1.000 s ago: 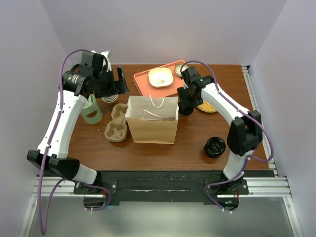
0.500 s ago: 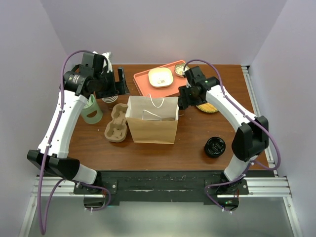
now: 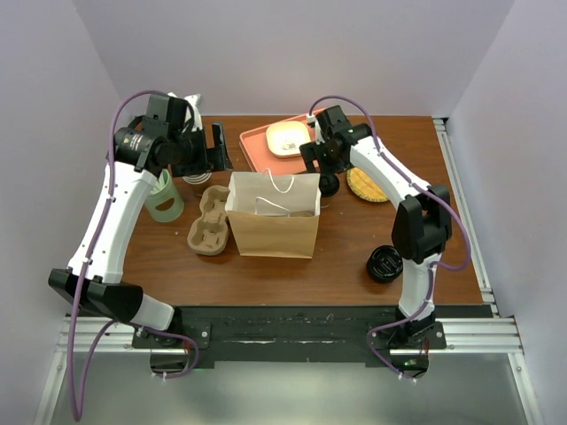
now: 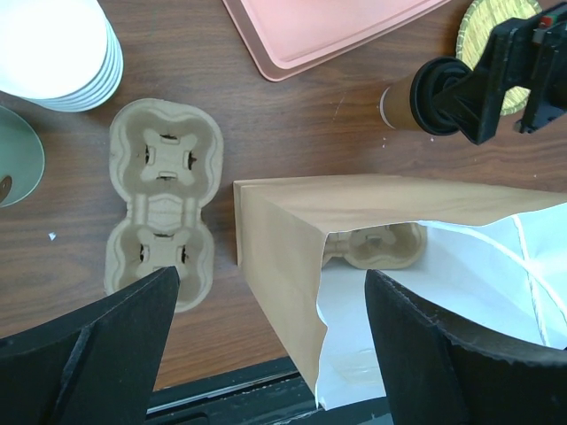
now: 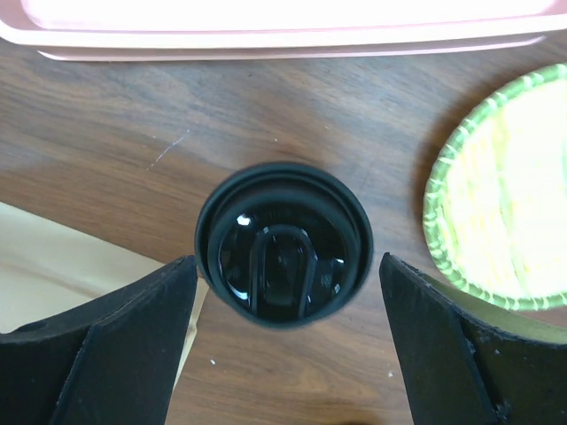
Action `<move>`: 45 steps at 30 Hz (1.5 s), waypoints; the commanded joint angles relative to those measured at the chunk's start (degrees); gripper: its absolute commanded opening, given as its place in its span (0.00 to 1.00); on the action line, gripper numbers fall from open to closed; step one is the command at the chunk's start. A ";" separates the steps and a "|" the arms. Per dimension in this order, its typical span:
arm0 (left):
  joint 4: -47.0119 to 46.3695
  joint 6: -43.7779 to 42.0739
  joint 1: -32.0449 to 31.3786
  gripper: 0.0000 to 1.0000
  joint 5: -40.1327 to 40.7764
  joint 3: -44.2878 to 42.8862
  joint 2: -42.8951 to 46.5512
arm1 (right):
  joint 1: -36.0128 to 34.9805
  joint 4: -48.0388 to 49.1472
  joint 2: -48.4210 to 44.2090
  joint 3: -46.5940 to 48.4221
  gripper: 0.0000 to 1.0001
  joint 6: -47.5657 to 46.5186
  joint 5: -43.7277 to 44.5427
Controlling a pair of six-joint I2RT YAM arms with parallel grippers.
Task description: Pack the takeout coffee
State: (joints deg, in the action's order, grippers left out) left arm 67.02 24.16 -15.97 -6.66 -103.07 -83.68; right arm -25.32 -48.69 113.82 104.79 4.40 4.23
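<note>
The takeout coffee (image 3: 329, 184) is a small brown cup with a black lid (image 5: 282, 255). It stands on the table just behind the right rear corner of the brown paper bag (image 3: 273, 217). My right gripper (image 3: 323, 161) hovers above it, open. In the right wrist view its fingers (image 5: 115, 345) flank the lid without touching it. My left gripper (image 3: 215, 146) is open over the bag's left edge (image 4: 283, 257) and holds nothing. The left wrist view also shows the coffee (image 4: 403, 96) beyond the bag.
A paper cup carrier (image 3: 206, 221) lies left of the bag, and another (image 4: 372, 246) sits inside it. A pink tray (image 3: 261, 146), a green-rimmed plate (image 3: 368, 184), a stack of white cups (image 4: 53, 44), a green cup (image 3: 164, 197) and a squat black piece (image 3: 385, 264) also stand on the table.
My right gripper has opened and drawn back toward the tray, leaving the coffee standing behind the bag. The left arm has barely moved.
</note>
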 commanded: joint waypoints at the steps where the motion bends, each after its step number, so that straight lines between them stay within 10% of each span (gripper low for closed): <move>1: 0.74 -2.10 0.23 0.91 -0.82 -2.84 0.36 | 0.19 -0.27 0.96 3.84 0.88 -2.12 -1.24; 24: 1.97 -2.81 0.23 0.92 1.99 -4.42 -0.08 | 0.27 -4.83 3.34 3.23 0.69 -0.71 1.48; 45: -2.77 -1.05 -2.05 0.81 2.88 1.38 3.87 | 0.18 -7.31 -17.75 -19.08 0.66 3.77 2.71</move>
State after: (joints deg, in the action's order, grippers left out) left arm 67.96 23.35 -16.34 -2.74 -102.08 -82.48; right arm -25.32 -57.58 99.48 89.06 6.46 6.52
